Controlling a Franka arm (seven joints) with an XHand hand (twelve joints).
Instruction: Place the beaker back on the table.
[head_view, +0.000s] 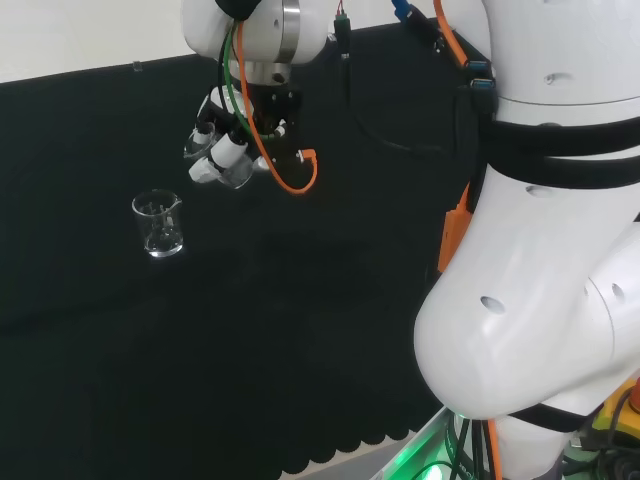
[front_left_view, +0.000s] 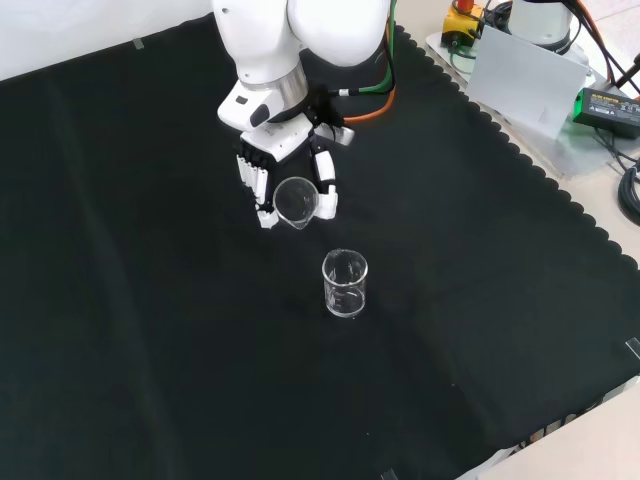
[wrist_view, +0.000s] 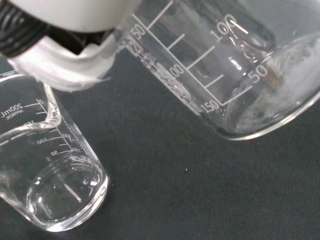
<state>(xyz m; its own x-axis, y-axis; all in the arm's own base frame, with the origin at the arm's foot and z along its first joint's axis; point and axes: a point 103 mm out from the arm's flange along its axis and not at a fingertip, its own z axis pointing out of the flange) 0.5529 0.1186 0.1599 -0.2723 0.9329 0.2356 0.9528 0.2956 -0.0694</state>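
Clear glass beaker (front_left_view: 296, 199) held in the hand (front_left_view: 285, 170), fingers curled round it, off the black cloth (front_left_view: 150, 330). Front view: its mouth faces the camera, so the long axis lies tilted well off vertical (base down toward the bench, judging by the wrist view too). It must come upright before it goes down. Count: two beakers, one held, one second beaker (front_left_view: 345, 284) standing upright on the cloth, near and in front of the hand in the front view. One hand.
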